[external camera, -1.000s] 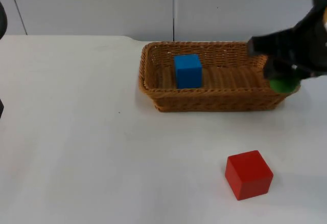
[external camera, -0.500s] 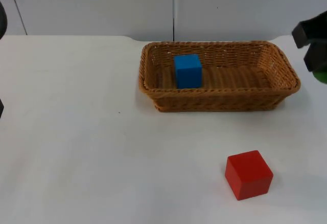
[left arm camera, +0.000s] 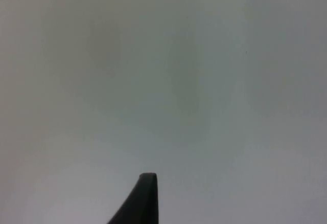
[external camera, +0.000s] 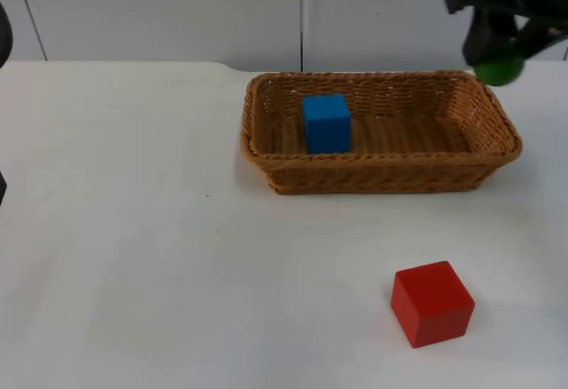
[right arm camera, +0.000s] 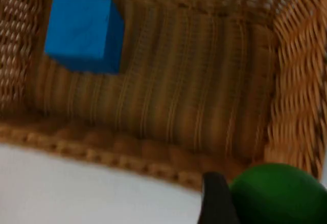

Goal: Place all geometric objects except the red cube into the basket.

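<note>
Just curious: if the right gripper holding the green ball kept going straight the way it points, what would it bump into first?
Probably the basket: the right gripper looks onto its woven floor, beside the blue cube. Depth is uncertain.

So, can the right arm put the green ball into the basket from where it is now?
Probably yes. The right pincer holds the green ball above the basket, near its far right corner, and only the blue cube sits inside, at the other end.
</note>
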You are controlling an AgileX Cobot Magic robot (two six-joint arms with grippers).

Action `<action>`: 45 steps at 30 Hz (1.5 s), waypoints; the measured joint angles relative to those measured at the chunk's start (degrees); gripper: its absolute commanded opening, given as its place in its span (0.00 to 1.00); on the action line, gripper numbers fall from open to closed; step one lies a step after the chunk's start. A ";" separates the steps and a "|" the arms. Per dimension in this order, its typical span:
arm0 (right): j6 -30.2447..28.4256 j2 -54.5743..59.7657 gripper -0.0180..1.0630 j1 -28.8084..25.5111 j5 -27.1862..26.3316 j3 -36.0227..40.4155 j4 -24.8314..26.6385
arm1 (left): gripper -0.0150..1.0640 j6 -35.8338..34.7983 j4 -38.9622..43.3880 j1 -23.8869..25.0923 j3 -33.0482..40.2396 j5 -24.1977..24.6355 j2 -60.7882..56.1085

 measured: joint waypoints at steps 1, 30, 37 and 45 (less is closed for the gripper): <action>0.00 0.00 0.02 0.00 0.00 0.00 0.00 | 0.99 0.00 0.00 0.00 0.00 0.00 0.00; -1.49 26.21 0.99 -0.25 0.23 -23.63 1.01 | 0.99 0.00 -1.26 0.00 0.00 -0.10 0.00; -1.49 17.86 0.99 -0.25 3.88 -23.63 1.01 | 0.99 0.00 -1.26 0.00 0.00 -0.10 0.00; -4.53 0.75 0.99 0.11 12.27 -22.32 1.01 | 0.99 0.57 -1.26 0.00 0.00 0.00 -0.57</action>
